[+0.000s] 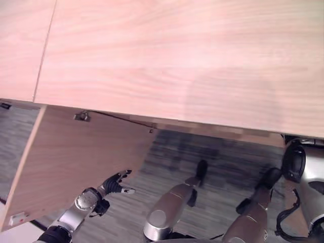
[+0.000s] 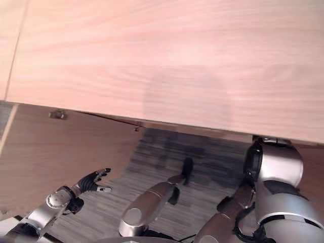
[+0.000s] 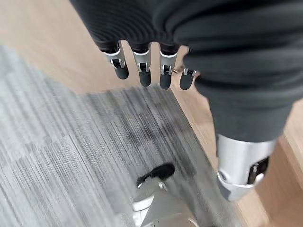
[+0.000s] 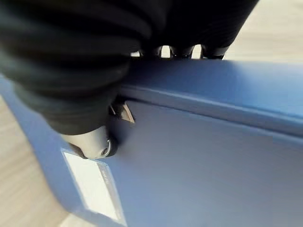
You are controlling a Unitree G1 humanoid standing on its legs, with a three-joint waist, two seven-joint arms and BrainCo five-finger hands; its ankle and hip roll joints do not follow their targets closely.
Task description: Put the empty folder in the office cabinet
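A pale wood desk [image 1: 167,55] top fills the upper half of the left eye view, a seam running down its upper left. Below its front edge, at the lower left of the frame, an open cabinet door [image 1: 76,157] of the same light wood hangs out at an angle, with a small metal fitting [image 1: 82,116] near its top edge and a white catch [image 1: 17,218] at its bottom corner. The left hand [image 1: 115,185] shows at the lower left, just in front of the door's face, fingers straight and spread, holding nothing; in the left wrist view its dark-tipped fingers [image 3: 145,73] hang in a loose row above grey striped carpet [image 3: 66,161], beside the wood panel. In the right wrist view, the right hand [image 4: 94,94] is clamped on a blue folder [image 4: 208,156]: the thumb presses its broad face, while the fingers go over the top edge, their tips hidden behind it. A white label [image 4: 94,187] sits on the folder near the lower left of that frame. Pale wood shows behind the folder, probably the cabinet's inside, though the close view leaves that uncertain.
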